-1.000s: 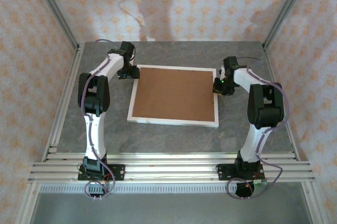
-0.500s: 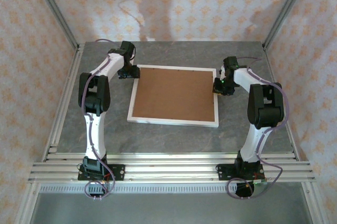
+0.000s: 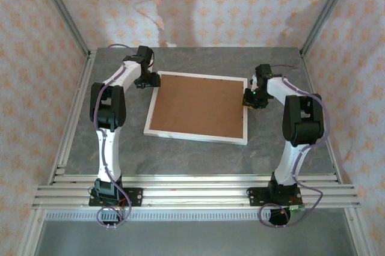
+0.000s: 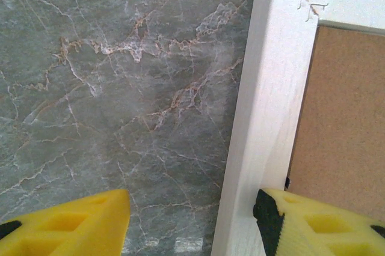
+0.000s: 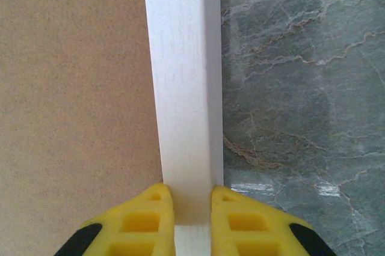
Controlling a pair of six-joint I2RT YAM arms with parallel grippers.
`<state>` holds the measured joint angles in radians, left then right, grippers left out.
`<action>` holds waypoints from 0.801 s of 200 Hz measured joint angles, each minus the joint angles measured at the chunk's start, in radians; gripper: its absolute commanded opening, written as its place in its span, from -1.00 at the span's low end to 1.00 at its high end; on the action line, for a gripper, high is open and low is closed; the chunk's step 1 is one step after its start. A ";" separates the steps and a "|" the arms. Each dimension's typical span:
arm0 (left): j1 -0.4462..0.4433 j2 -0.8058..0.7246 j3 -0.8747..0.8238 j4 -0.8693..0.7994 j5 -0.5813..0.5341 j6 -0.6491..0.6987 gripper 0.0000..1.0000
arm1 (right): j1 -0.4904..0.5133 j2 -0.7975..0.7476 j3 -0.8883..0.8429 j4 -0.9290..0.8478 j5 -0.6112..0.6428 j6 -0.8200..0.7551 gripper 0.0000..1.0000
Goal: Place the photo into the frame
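The table carried the frame lying back side up between the two arms, well beyond their bases. A brown backing board sat inside the white moulding. Whether the photo lay beneath that board could not be told.

At the middle of the right rail, the right gripper was clamped across the moulding, one yellow finger on the board side and the other on the table side.

Farther off, at the far-left corner, the left gripper straddled the left rail with its jaws apart. One finger stood over bare table, and the other sat at the rail's inner edge. It gripped nothing. Staples marked the corner joint.

The step in hand appeared to be turning the frame on the table. The next move would call for the left jaws to close on the rail, then for matched motion of both arms so that the board stays seated.
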<state>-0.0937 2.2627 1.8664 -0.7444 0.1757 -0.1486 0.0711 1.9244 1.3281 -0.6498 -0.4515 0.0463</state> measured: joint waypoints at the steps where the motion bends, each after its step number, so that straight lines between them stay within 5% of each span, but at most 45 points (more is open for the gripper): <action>1: 0.000 0.000 0.000 0.000 0.000 0.000 0.24 | 0.000 0.000 0.000 0.000 0.000 0.000 -0.69; 115: 0.000 0.027 0.039 -0.001 0.007 0.000 0.24 | 0.000 0.009 0.011 -0.011 -0.009 0.000 -0.69; 160: -0.002 0.136 0.218 -0.093 0.036 0.039 0.21 | 0.000 0.019 0.025 -0.017 -0.018 0.000 -0.70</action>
<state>-0.0952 2.3989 2.0846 -0.8371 0.2115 -0.1101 0.0711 1.9430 1.3533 -0.6670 -0.4690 0.0460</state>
